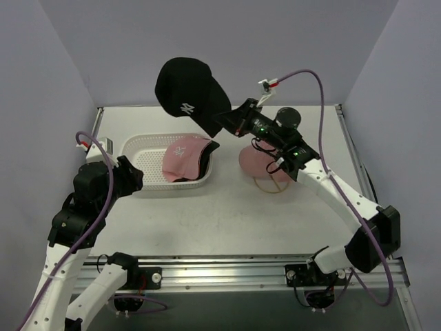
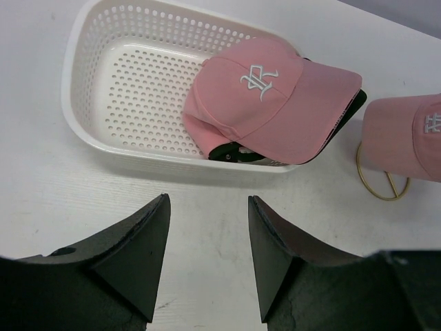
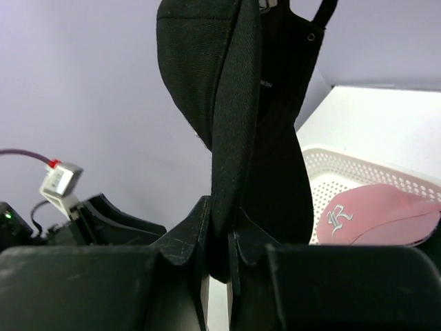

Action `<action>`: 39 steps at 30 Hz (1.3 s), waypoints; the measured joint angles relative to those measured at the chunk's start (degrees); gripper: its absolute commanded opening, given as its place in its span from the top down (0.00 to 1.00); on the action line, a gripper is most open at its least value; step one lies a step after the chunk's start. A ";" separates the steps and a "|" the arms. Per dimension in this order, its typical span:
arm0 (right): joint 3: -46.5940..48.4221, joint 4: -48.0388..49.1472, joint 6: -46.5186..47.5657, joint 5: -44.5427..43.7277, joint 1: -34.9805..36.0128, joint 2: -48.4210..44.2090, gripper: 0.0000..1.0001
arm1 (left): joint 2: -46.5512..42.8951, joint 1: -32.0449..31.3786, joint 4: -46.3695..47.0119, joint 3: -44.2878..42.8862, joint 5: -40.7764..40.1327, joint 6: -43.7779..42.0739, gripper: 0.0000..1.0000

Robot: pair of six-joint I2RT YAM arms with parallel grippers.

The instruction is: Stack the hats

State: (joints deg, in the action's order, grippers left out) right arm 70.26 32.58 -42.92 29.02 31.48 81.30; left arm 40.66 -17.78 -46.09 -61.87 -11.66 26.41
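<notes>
My right gripper [image 1: 224,123] is shut on the brim of a black cap [image 1: 187,91] with a white logo and holds it high above the basket; the right wrist view shows the brim [image 3: 231,124] pinched between the jaws. A pink cap [image 1: 185,156] lies on a dark cap [image 1: 209,156] at the right end of the white basket [image 1: 148,157]; it also shows in the left wrist view [image 2: 272,96]. Another pink cap [image 1: 258,164] sits on the gold wire stand [image 1: 270,186]. My left gripper [image 2: 207,227] is open and empty over the table in front of the basket [image 2: 89,117].
The gold stand's ring [image 2: 379,186] rests on the table right of the basket. The purple walls enclose the table on three sides. The right arm's cable [image 1: 310,79] loops above the back right of the table.
</notes>
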 measured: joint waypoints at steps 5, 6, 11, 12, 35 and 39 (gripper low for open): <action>-7.26 3.13 -5.79 -1.29 -4.57 -8.13 1.00 | 0.02 0.00 0.00 0.00 0.81 0.26 0.43; -8.57 3.32 -6.62 -1.62 -5.05 -9.57 1.00 | 0.02 0.00 0.00 0.00 1.05 0.35 0.43; -14.80 2.86 -9.77 -3.21 -7.74 -18.23 1.00 | 0.02 0.00 0.02 0.00 2.01 0.44 0.43; -16.00 2.78 -10.34 -3.63 -8.28 -20.11 1.00 | 0.07 0.00 0.07 0.00 2.19 0.44 0.43; -33.33 -6.40 -23.65 -12.96 -11.69 -53.44 1.00 | 5.42 -0.04 11.50 2.36 17.22 1.38 0.43; -36.33 -7.43 -25.53 -13.64 -11.69 -58.86 1.00 | 8.66 -1.73 15.19 2.36 20.11 1.86 0.43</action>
State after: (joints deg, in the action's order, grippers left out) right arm 33.93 25.15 -68.45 15.38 19.79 22.44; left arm 49.32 -19.51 -30.89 -59.51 8.45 28.27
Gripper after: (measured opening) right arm 0.056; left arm 0.571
